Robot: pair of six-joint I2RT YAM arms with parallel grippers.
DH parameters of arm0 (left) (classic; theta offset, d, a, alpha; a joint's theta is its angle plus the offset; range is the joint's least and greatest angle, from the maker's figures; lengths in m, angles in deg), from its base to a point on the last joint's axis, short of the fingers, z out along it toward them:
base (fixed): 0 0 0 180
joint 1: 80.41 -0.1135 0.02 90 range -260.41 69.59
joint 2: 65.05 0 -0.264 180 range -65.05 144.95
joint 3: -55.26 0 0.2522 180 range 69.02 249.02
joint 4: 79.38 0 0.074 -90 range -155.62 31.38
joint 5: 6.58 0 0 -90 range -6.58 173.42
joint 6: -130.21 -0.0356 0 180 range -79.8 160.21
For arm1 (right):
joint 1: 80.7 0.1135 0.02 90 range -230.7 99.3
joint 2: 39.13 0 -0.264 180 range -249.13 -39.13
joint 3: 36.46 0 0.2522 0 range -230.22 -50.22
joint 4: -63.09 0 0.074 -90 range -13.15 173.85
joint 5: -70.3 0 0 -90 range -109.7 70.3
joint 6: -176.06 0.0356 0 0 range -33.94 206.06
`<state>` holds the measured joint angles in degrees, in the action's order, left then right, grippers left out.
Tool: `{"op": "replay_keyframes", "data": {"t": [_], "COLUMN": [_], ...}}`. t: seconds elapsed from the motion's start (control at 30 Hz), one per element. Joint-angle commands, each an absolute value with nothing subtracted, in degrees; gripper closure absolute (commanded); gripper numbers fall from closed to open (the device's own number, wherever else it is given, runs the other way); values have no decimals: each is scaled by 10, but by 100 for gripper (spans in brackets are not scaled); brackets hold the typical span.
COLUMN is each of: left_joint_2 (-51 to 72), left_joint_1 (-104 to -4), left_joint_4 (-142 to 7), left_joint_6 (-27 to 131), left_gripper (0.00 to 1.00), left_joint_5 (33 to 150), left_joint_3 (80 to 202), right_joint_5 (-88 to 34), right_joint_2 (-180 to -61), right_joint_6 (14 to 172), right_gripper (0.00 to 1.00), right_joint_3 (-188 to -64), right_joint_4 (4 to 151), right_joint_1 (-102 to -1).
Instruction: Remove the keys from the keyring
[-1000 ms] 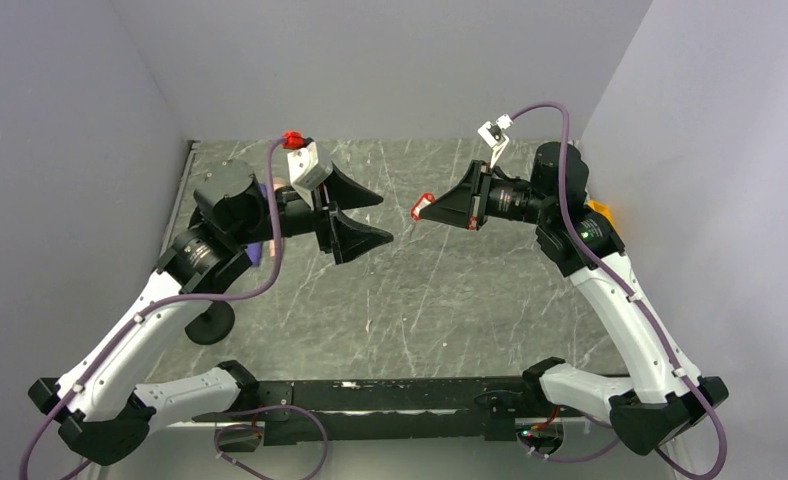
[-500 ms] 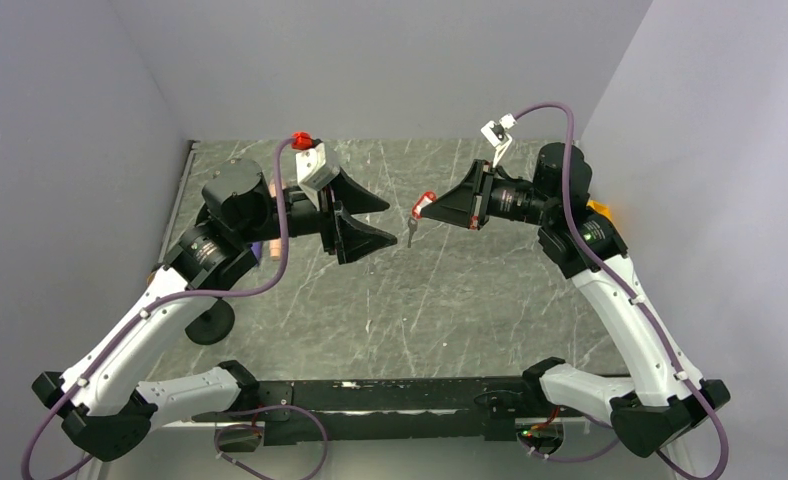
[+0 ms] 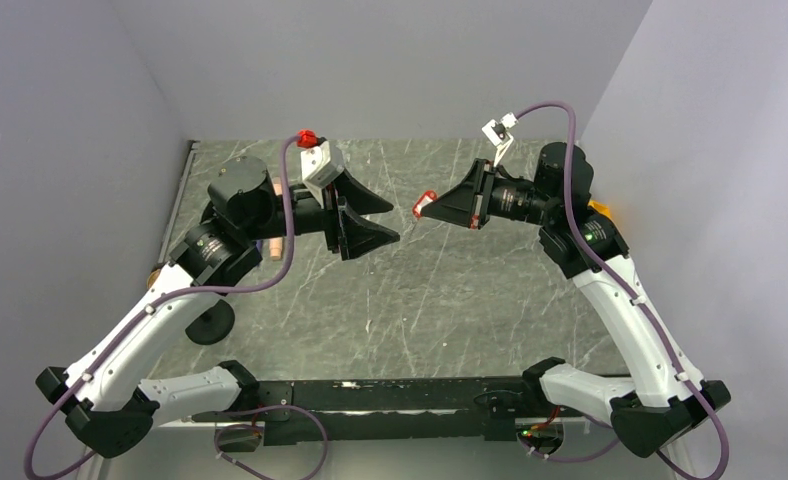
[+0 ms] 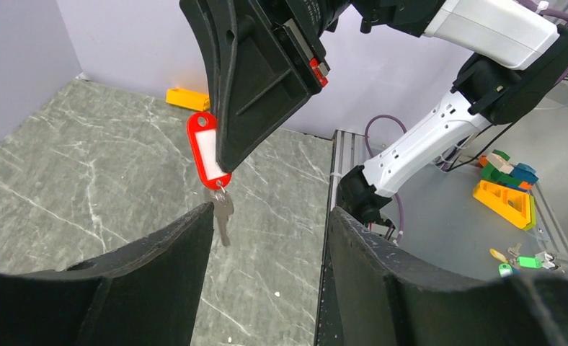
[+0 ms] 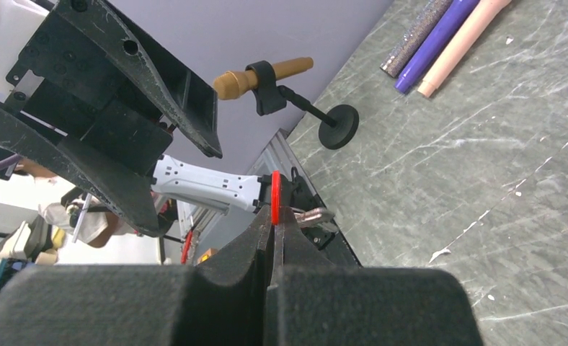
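At right gripper [image 3: 432,207] tips: keyring [image 4: 207,150], its red plastic pinched between fingers pressed together
Keyring axis: long side roughly upright, ring end down, key [image 4: 222,213] dangling below
Facing it, left gripper [image 3: 395,222]: near right gripper, fingers spread, holding nothing

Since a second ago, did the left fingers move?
Yes. The left fingers slid right, away from the table's left edge and closer to the red keyring.
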<state>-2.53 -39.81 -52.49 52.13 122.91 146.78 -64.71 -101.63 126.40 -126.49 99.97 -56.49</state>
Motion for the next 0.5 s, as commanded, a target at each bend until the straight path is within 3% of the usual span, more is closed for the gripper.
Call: {"op": "replay_keyframes", "data": {"t": [0.0,0.47], "left_joint_2": [-25,5], "left_joint_1": [-395,-385], "left_joint_4": [-560,-594], "left_joint_6": [538,578], "left_gripper": [37,48], "left_joint_5": [1240,1205], "left_joint_3": [1461,1464], "right_joint_5": [-636,-636], "right_joint_2": [-1005,-1001], "right_joint_6": [1272,1276], "right_gripper": [100,100], "right_joint_3": [-1304,-1314], "right_joint_4": [994,997], "right_joint_1": [-563,-563]}}
